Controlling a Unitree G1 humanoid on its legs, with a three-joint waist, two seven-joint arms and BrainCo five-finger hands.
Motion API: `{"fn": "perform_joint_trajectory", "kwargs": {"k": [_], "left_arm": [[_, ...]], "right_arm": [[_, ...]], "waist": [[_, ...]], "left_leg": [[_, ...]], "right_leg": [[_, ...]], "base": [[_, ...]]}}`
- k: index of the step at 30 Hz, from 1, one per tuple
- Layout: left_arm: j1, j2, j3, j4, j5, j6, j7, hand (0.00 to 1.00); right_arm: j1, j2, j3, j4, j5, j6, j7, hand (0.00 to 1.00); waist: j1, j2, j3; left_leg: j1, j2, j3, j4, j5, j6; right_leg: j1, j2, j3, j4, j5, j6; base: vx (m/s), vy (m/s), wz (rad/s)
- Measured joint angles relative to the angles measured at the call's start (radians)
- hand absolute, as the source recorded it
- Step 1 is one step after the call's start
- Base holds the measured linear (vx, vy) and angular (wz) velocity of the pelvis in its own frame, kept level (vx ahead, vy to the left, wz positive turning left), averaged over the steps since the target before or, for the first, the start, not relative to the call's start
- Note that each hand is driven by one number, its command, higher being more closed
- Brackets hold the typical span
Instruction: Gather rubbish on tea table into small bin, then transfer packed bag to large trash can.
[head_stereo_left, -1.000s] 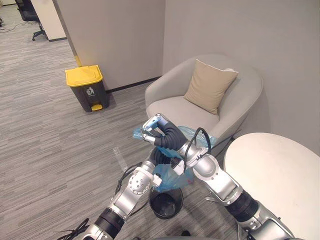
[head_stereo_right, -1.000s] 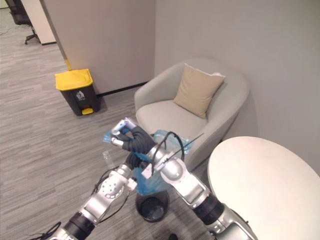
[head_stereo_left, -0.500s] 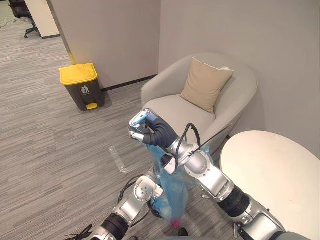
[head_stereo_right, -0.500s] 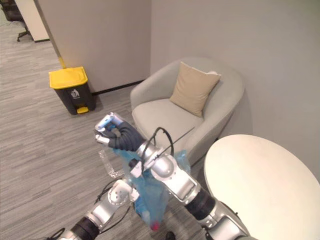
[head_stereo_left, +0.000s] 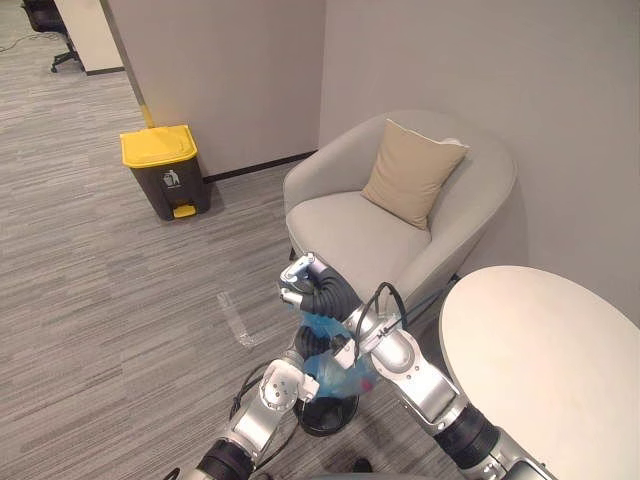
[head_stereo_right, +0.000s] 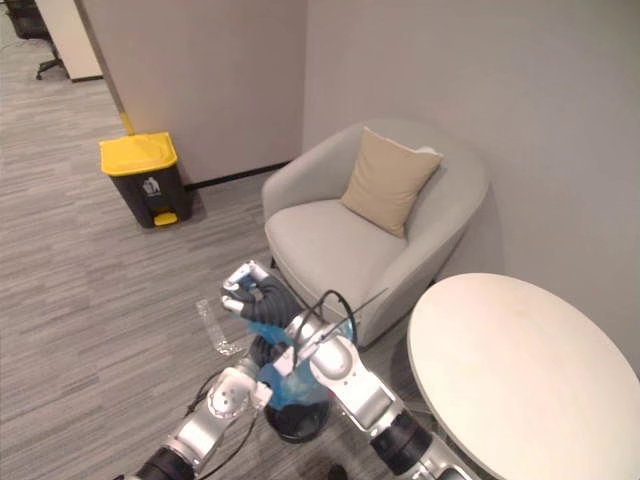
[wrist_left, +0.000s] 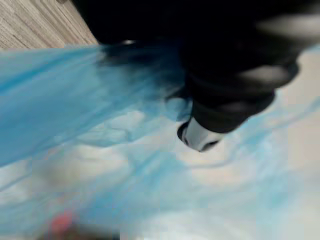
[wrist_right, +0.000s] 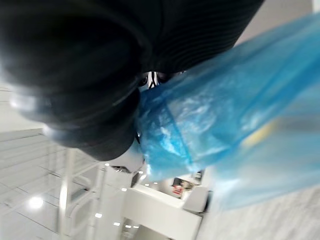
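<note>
A blue plastic bag (head_stereo_left: 340, 372) with rubbish inside hangs bunched just above the small black bin (head_stereo_left: 322, 420) on the floor. My right hand (head_stereo_left: 308, 287) is above it, fingers curled round the bag's gathered top. My left hand (head_stereo_left: 310, 345) is lower, pressed to the bag's side and shut on the plastic; in its wrist view the blue bag (wrist_left: 100, 150) lies right against a finger. The right wrist view shows the bag (wrist_right: 225, 115) trailing from under the dark cover. The large trash can (head_stereo_left: 165, 170), dark with a yellow lid, stands by the far wall.
A grey armchair (head_stereo_left: 350, 225) with a beige cushion (head_stereo_left: 412, 172) stands just beyond the hands. The round white tea table (head_stereo_left: 540, 350) is at the right. A clear plastic scrap (head_stereo_left: 238, 318) lies on the carpet between me and the large can.
The right hand has come down, and the bag, which hung long half a second ago, is now bunched over the small bin. The left hand's fingers have curled shut on it.
</note>
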Motion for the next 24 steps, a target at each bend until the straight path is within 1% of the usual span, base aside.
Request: {"fn": "perform_joint_trajectory", "kwargs": {"k": [2, 5, 7, 10, 12, 13, 15, 16, 19, 21, 22, 24], "left_arm": [[0.014, 0.001, 0.023, -0.021, -0.001, 0.0, 0.001, 1.0], [0.037, 0.002, 0.057, -0.053, -0.002, 0.0, 0.004, 1.0], [0.041, 0.003, 0.072, -0.057, -0.012, 0.0, 0.017, 1.0], [0.057, 0.004, 0.111, -0.068, -0.021, 0.0, 0.021, 1.0], [0.079, 0.003, 0.136, -0.081, -0.021, 0.0, 0.022, 1.0], [0.096, 0.002, 0.157, -0.083, -0.021, 0.0, 0.022, 1.0], [0.113, 0.001, 0.177, -0.083, -0.021, 0.0, 0.022, 1.0], [0.129, 0.0, 0.196, -0.083, -0.021, 0.0, 0.022, 1.0], [0.167, -0.004, 0.236, -0.083, -0.022, 0.0, 0.022, 1.0], [0.199, -0.009, 0.256, -0.075, -0.031, 0.0, 0.022, 1.0], [0.205, -0.009, 0.262, -0.069, -0.037, 0.001, 0.021, 1.0], [0.214, -0.011, 0.282, -0.022, -0.044, 0.001, 0.019, 1.0]], "right_arm": [[0.01, -0.025, -0.002, 0.001, -0.053, -0.002, -0.016, 0.0], [0.048, -0.038, -0.055, 0.001, -0.134, -0.006, -0.044, 0.0], [0.055, -0.064, -0.094, 0.0, -0.188, -0.01, -0.067, 0.0], [0.095, -0.105, -0.175, -0.021, -0.268, -0.018, -0.12, 0.0], [0.127, -0.111, -0.235, -0.036, -0.308, -0.02, -0.148, 0.0], [0.162, -0.113, -0.285, -0.063, -0.322, -0.021, -0.175, 0.0], [0.185, -0.11, -0.324, -0.083, -0.348, -0.021, -0.194, 0.0], [0.211, -0.106, -0.356, -0.099, -0.35, -0.024, -0.209, 0.0], [0.268, -0.057, -0.433, -0.095, -0.354, -0.024, -0.235, 0.0], [0.32, 0.002, -0.486, -0.074, -0.345, -0.021, -0.245, 0.0], [0.328, 0.016, -0.497, -0.055, -0.343, -0.02, -0.246, 0.0], [0.347, 0.061, -0.536, 0.054, -0.293, -0.01, -0.237, 0.0]], "waist": [[-0.001, -0.002, 0.0], [0.0, -0.003, 0.0], [0.0, -0.003, 0.0], [0.002, -0.002, 0.001], [0.001, 0.0, 0.002], [0.001, 0.004, 0.005], [0.0, 0.007, 0.008], [0.0, 0.01, 0.01], [0.0, 0.016, 0.013], [-0.003, 0.021, 0.017], [-0.003, 0.022, 0.017], [-0.003, 0.025, 0.019]], "left_leg": [[0.0, -0.003, -0.001, 0.0, 0.0, 0.001], [-0.001, -0.006, -0.003, 0.0, -0.001, 0.001], [-0.001, -0.005, -0.004, 0.0, -0.001, 0.001], [-0.001, -0.011, -0.004, 0.0, -0.001, 0.001], [0.001, -0.01, -0.003, 0.0, -0.001, 0.001], [0.003, -0.011, -0.004, 0.0, -0.001, 0.002], [0.004, -0.011, -0.002, 0.0, -0.002, 0.002], [0.004, -0.011, -0.002, 0.0, -0.002, 0.002], [0.003, -0.01, -0.002, 0.0, -0.002, 0.001], [0.003, -0.009, -0.002, 0.0, -0.004, -0.001], [0.003, -0.009, -0.002, 0.0, -0.004, -0.001], [0.003, -0.009, -0.005, 0.0, -0.005, -0.002]], "right_leg": [[0.0, -0.003, -0.001, 0.0, 0.0, 0.0], [0.001, -0.005, -0.003, 0.001, 0.001, -0.001], [0.001, -0.005, -0.004, 0.001, 0.001, -0.001], [0.001, -0.003, -0.006, 0.002, 0.0, 0.0], [0.0, -0.002, -0.005, 0.008, -0.005, 0.0], [-0.003, -0.003, -0.006, 0.019, -0.015, 0.002], [-0.002, -0.003, -0.005, 0.02, -0.02, 0.007], [-0.003, -0.003, -0.006, 0.02, -0.021, 0.006], [-0.004, -0.002, -0.007, 0.02, -0.023, 0.004], [-0.003, -0.003, -0.006, 0.016, -0.018, -0.001], [-0.003, -0.003, -0.006, 0.016, -0.015, -0.004], [0.0, -0.002, -0.012, 0.003, -0.012, -0.009]], "base": [[0.01, 0.005, 0.02], [0.0, 0.0, 0.0], [0.0, 0.0, 0.0], [0.0, 0.0, 0.0], [0.0, 0.0, 0.0], [0.0, 0.0, 0.0], [0.0, 0.0, 0.0], [0.0, 0.0, 0.0], [0.0, 0.0, 0.0], [0.0, 0.0, 0.0], [0.0, 0.0, 0.0], [0.01, -0.005, 0.04]]}}
